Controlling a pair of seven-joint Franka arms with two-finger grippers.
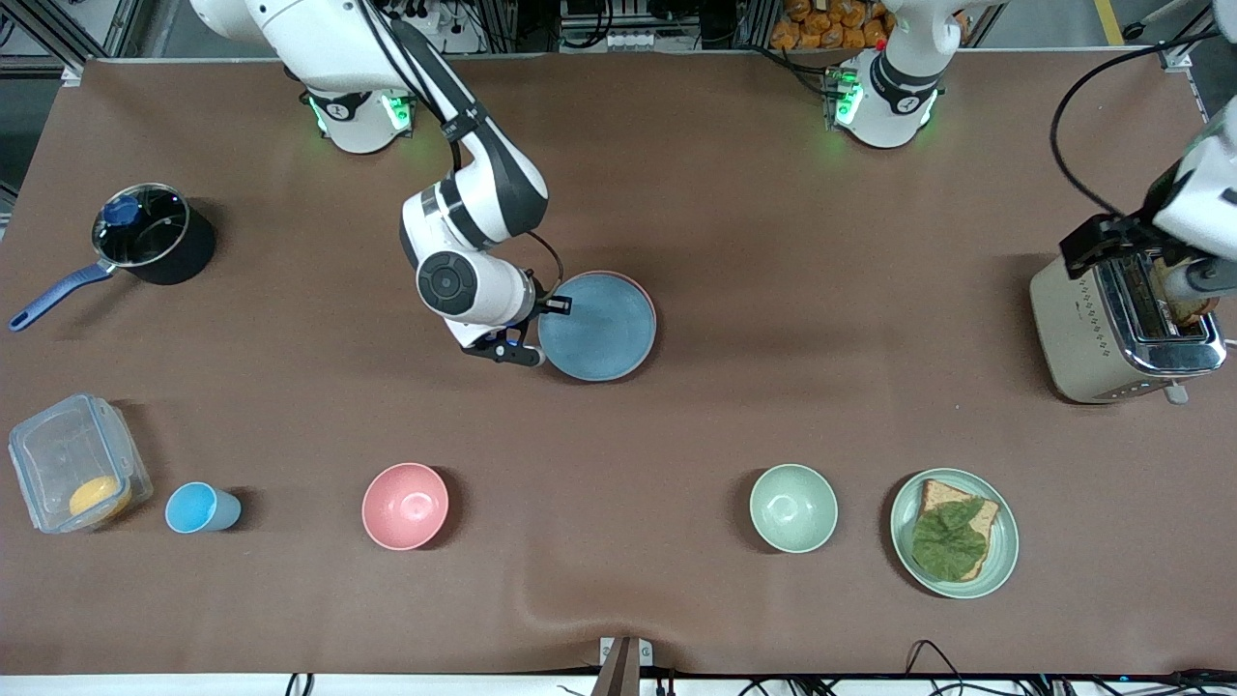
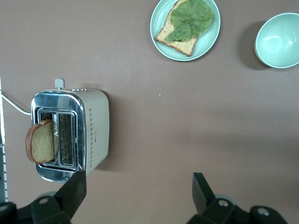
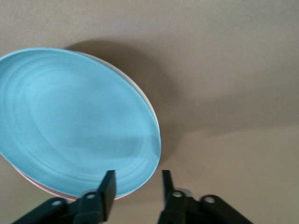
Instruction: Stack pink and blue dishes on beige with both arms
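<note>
The light blue plate (image 1: 599,324) lies on top of a stack at the table's middle. Under it a thin rim of the pink plate (image 1: 646,298) shows, seen too in the right wrist view (image 3: 42,186), where the beige plate (image 3: 145,101) peeks out as a pale edge beneath the blue plate (image 3: 79,121). My right gripper (image 1: 533,333) (image 3: 136,184) is open at the stack's edge, on the side toward the right arm's end, fingers apart around the blue rim. My left gripper (image 1: 1102,242) (image 2: 138,189) hangs open beside the toaster, holding nothing.
A toaster (image 1: 1121,324) (image 2: 88,130) with a bread slice stands at the left arm's end. Near the front camera lie a green plate with bread (image 1: 1005,556), a green bowl (image 1: 793,507), a pink bowl (image 1: 406,506), a blue cup (image 1: 198,507) and a clear box (image 1: 58,454). A pot (image 1: 145,237) sits at the right arm's end.
</note>
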